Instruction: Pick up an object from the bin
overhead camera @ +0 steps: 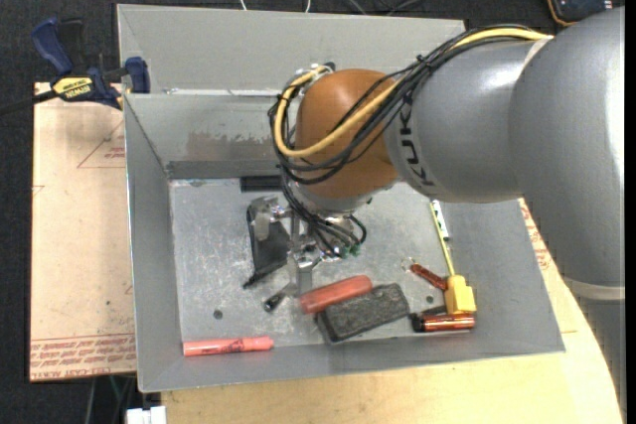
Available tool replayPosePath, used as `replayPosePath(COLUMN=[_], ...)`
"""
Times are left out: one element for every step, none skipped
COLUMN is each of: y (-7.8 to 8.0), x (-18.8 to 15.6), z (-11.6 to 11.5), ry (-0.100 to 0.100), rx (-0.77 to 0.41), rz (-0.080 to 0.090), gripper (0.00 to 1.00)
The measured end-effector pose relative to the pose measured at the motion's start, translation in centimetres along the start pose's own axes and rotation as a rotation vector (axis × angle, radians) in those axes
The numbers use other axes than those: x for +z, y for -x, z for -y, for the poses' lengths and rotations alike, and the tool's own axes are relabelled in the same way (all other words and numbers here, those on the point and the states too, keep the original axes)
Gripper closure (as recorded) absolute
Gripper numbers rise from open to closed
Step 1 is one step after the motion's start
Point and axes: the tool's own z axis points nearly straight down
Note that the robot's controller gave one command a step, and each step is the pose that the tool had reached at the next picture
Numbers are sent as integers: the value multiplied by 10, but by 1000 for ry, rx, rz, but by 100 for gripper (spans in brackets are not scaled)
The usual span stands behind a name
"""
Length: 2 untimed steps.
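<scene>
Grey bin (204,288) floor with red pen (229,346), dark block (366,311), yellow piece (460,294), perhaps a black clip (266,255)

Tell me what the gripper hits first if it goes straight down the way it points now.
The gripper would probably meet the bin floor, or the black flat piece right beside its tip; depth is unclear from above. The red marker seems to lie just off that line.
</scene>
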Motion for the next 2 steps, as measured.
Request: replayPosePath(y=[21, 20], x=[30, 35], z=[8, 8], ry=[-9, -2], rx=[-652, -33], rz=[18, 8], gripper=[0, 100])
